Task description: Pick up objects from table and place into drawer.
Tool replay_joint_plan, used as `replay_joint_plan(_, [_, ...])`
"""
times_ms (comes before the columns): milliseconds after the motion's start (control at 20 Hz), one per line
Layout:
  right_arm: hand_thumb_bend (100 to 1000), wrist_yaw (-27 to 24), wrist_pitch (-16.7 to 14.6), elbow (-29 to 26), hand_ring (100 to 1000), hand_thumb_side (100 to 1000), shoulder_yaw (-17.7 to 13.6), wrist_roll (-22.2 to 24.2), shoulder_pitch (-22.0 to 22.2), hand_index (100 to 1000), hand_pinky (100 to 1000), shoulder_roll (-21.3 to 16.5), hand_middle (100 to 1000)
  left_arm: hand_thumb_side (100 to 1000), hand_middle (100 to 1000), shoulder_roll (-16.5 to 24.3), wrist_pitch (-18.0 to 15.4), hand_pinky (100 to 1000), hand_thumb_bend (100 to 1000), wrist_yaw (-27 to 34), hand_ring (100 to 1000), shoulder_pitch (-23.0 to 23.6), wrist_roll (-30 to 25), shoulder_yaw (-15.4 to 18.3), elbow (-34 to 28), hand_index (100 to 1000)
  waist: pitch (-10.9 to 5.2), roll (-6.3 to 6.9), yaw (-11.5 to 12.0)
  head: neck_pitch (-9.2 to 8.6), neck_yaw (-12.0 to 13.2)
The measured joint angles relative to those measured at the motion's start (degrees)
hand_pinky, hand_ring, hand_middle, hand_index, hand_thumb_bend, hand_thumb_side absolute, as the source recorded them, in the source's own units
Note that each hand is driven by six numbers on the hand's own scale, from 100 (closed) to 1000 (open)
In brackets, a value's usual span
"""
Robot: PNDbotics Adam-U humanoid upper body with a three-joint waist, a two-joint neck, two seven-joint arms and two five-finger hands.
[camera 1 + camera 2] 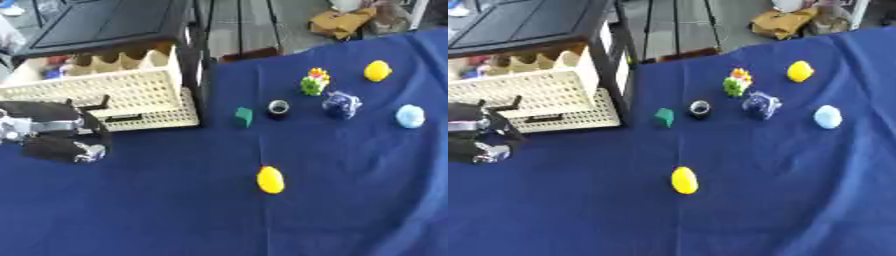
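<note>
My left hand [61, 135] is hovering just in front of the open cream drawer [105, 92]; I cannot tell how its fingers are set. The nearest yellow egg [270, 180] is lying to its right on the blue tabletop [175, 210], long axis pointing away from me, nothing between. A green block [243, 116] and the other toys are sitting farther back.

Blue cloth [175, 210] over table; grey plank floor [254, 25] beyond; brown bundle [341, 22] on floor.
</note>
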Motion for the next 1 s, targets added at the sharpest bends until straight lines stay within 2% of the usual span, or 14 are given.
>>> replay_joint_plan(350, [100, 0.96, 0.5, 0.0, 747, 959, 0.28, 0.21, 0.83, 696, 537, 0.85, 538, 1000, 763, -1.17, 0.69, 247, 100, -2.08, 424, -1.34, -0.07, 1.47, 3.83, 876, 0.58, 0.12, -0.33, -0.97, 0.45])
replay_joint_plan(750, [100, 1.99, 1.26, 0.0, 747, 960, 0.7, 0.74, 1.25, 691, 540, 1.8, 532, 1000, 752, -1.18, 1.2, 248, 100, -7.4, 426, -2.3, -0.09, 2.96, 5.98, 872, 1.19, 0.65, -0.69, -1.5, 0.76])
replay_joint_plan(1000, [100, 2.86, 2.2, 0.0, 748, 959, 1.02, 0.92, 1.29, 687, 542, 2.85, 529, 1000, 717, -1.95, 1.39, 218, 100, -6.47, 423, -3.53, -0.06, 3.43, 6.59, 868, 1.66, 0.76, -0.9, -2.0, 0.79])
